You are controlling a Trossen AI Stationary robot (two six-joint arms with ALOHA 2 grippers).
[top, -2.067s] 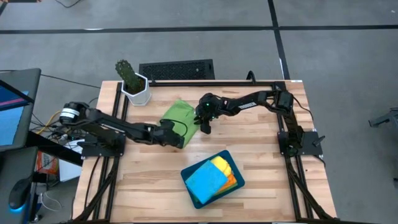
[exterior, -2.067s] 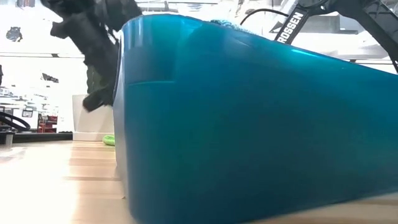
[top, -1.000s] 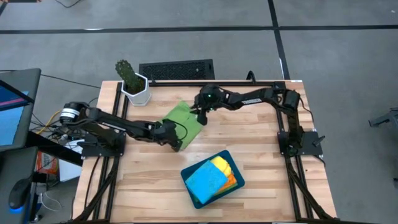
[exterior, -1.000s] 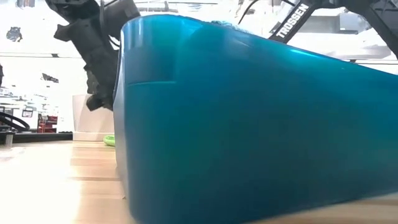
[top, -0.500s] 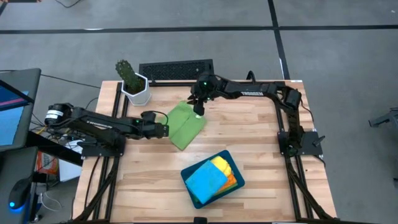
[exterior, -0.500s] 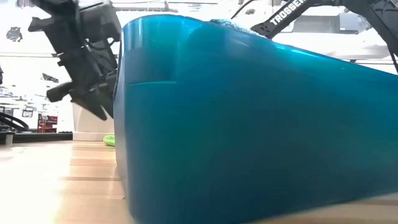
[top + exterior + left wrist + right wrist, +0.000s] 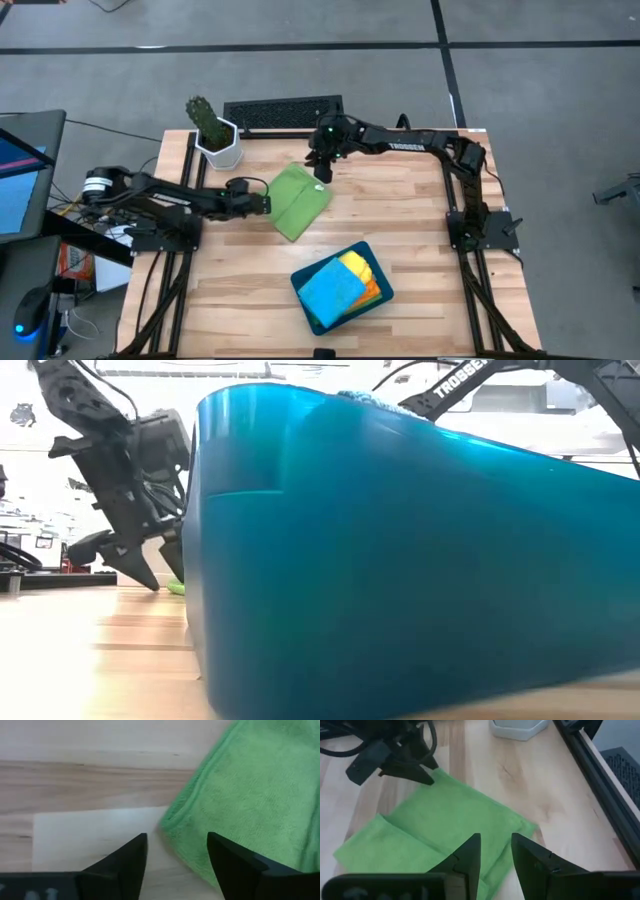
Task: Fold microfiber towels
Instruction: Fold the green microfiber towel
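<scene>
Done: green towel (image 7: 297, 199) lies folded, frame centre.
Left end effector (image 7: 262, 201): open, empty, beside it.
Right end effector (image 7: 321, 172): open, empty.
Left: tray (image 7: 305, 310) towels.

In the low view the tray (image 7: 420, 550) fills most of the frame and runs off the right and bottom edges. It hides the table behind it, nearly all of the green towel (image 7: 175, 586), of which only a sliver shows at its left wall, and the cloths inside it, save a bit of blue towel (image 7: 365, 400) at the rim. The left wrist view cuts off the green towel at the top and right edges. The orange towel (image 7: 374, 289) lies mostly under the yellow towel (image 7: 358, 267).
</scene>
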